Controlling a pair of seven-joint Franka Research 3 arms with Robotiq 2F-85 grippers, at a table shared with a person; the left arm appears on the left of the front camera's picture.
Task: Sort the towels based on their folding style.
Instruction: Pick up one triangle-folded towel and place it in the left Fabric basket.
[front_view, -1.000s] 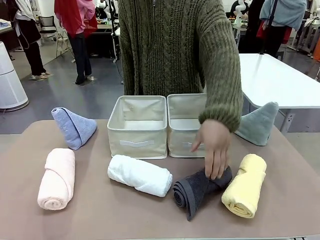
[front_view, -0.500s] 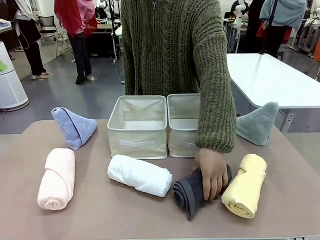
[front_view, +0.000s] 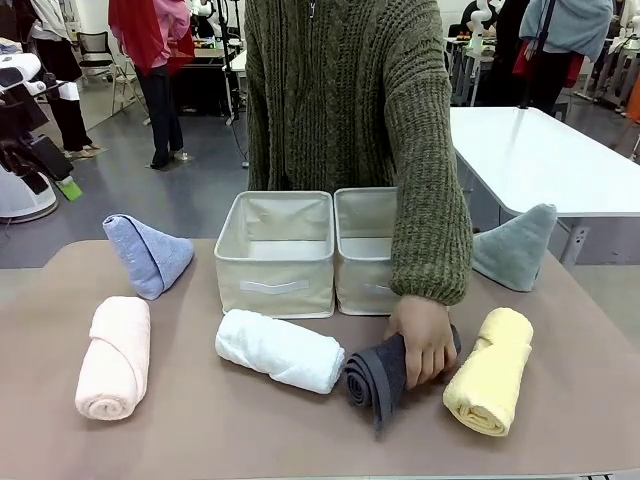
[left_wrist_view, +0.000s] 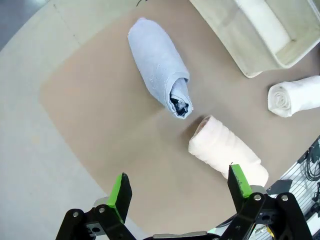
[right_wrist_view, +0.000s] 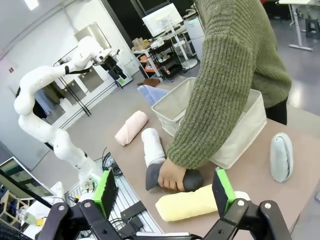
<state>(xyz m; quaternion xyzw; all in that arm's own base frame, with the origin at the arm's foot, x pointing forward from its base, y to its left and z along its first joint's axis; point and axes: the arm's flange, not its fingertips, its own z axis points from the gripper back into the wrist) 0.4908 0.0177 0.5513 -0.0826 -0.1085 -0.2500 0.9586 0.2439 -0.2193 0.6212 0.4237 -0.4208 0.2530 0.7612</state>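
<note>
Left gripper (left_wrist_view: 180, 186): jaws wide, empty, high over blue cone (left_wrist_view: 159, 65) and pink roll (left_wrist_view: 227, 150).
Right gripper (right_wrist_view: 165, 189): jaws wide, empty, above the table (front_view: 250, 430).
Person's hand (front_view: 425, 340): gripping dark grey roll (front_view: 372, 378) in front of the bins (front_view: 275, 255).
White roll (front_view: 280, 350), yellow roll (front_view: 490, 385), teal cone (front_view: 515, 247): on table.
Bins: nothing seen inside.
Sorting judged not begun; six towels left.
</note>
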